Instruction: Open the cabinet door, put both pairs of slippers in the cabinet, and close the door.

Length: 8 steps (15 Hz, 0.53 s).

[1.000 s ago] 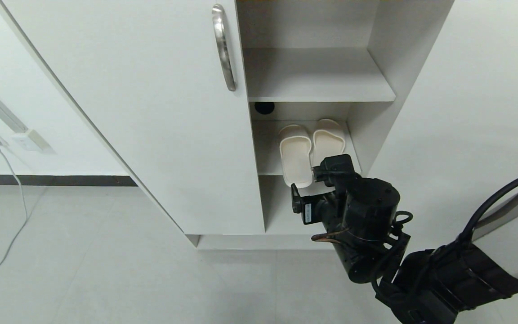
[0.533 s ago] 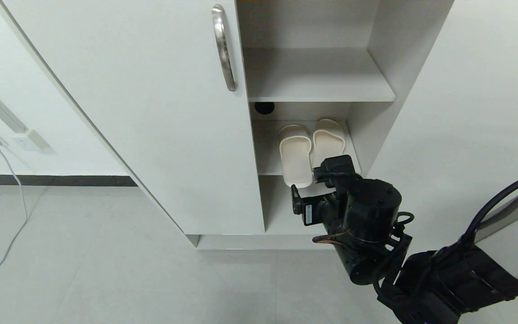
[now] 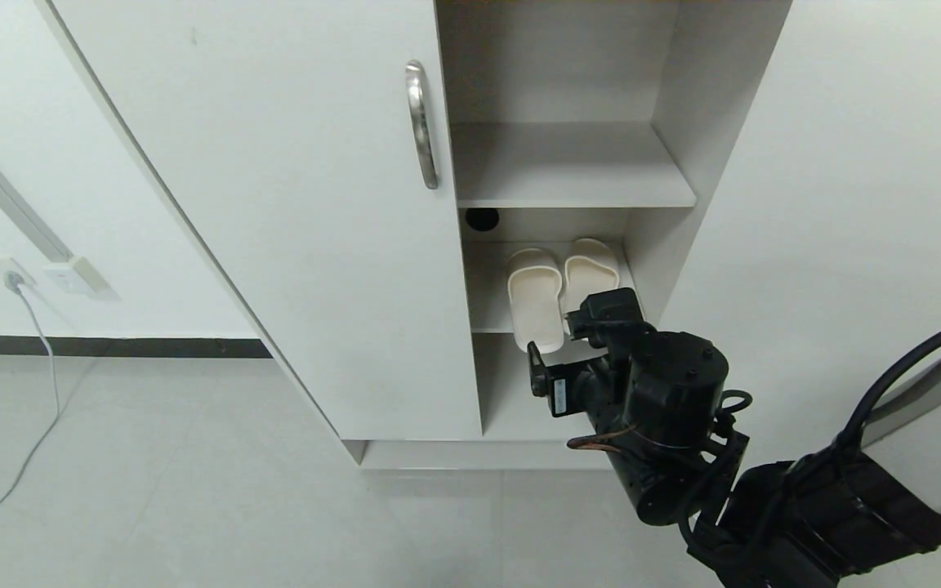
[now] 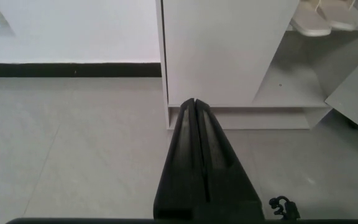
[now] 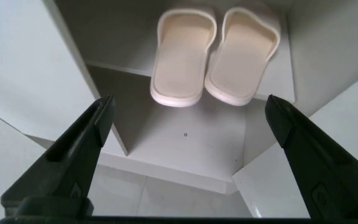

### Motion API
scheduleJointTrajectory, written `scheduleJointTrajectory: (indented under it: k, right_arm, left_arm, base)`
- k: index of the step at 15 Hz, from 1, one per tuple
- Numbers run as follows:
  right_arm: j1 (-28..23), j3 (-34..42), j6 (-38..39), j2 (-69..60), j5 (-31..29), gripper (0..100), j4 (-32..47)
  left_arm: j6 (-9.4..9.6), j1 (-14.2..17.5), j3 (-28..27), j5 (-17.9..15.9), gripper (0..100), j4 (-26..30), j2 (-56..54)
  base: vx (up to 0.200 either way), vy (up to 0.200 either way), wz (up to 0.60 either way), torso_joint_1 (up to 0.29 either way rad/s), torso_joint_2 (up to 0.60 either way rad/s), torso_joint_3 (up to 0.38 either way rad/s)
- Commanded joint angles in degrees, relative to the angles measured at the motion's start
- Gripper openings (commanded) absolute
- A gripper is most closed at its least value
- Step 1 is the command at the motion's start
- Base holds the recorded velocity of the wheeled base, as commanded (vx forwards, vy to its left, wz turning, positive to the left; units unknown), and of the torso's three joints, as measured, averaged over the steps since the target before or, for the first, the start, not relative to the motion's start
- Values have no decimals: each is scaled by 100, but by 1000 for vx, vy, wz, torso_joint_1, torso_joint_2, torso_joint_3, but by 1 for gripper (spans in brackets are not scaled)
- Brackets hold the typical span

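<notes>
White label (image 3: 558, 398) by right gripper (image 5: 189, 106) (print illegible); slippers (image 3: 537, 294) shelved.

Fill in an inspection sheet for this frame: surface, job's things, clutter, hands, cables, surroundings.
Surface: grey tiled floor.
Job's things: cabinet door open; one pair of cream slippers side by side on the middle shelf, near ends overhanging its front edge.
Clutter: nothing seen.
Hands: right hand open, before the slippers, not touching; left hand shut, empty, above the floor.
Cables: grey cord hangs from a wall socket onto the floor.
Surroundings: white wall, dark skirting board.
</notes>
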Motion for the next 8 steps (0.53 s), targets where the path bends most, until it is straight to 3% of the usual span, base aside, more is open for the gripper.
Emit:
scheduleJointTrajectory:
  k: [1, 6, 8]
  right_arm:
    - [15, 22, -1, 46, 3, 100, -2]
    - [6, 49, -1, 28, 83, 100, 16]
    - [6, 356, 16, -147, 654, 100, -2]
  left_arm:
    - [4, 0, 0, -1, 0, -1, 7]
    - [21, 0, 0, -10, 0, -1, 7]
    - [13, 0, 0, -1, 0, -1, 7]
  base:
    - [0, 0, 0, 12, 2, 207]
    - [0, 0, 0, 2, 3, 204]
    - [0, 0, 0, 5, 12, 168]
